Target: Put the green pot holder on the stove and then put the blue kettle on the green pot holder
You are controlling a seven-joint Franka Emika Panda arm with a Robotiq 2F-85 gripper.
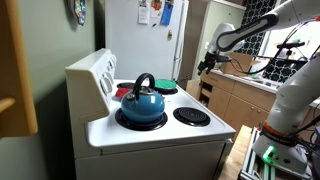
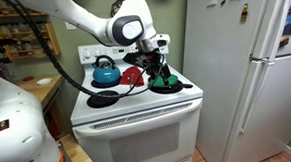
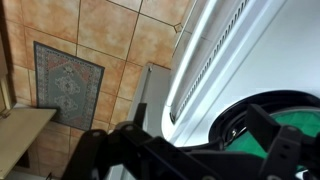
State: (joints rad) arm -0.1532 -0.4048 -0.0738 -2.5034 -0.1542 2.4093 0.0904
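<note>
The dark green pot holder (image 2: 166, 83) lies on a right-hand burner of the white stove (image 2: 134, 112). It also shows at the far end of the stove (image 1: 160, 132) in an exterior view (image 1: 167, 87). In the wrist view the green pot holder (image 3: 262, 140) sits inside a black burner ring on the stove (image 3: 215, 60). The blue kettle (image 1: 142, 101) stands on a coil burner near the back panel, also seen in an exterior view (image 2: 104, 72). My gripper (image 2: 152, 68) hovers well above the stove's front edge, short of the pot holder. Its fingers (image 3: 200, 118) are spread and hold nothing.
A flat red pad (image 2: 133, 76) lies mid-stove between kettle and pot holder. A white fridge (image 2: 241, 76) stands right of the stove. A bare coil burner (image 1: 191, 116) is at the front. A tiled floor with a patterned mat (image 3: 68, 80) lies below.
</note>
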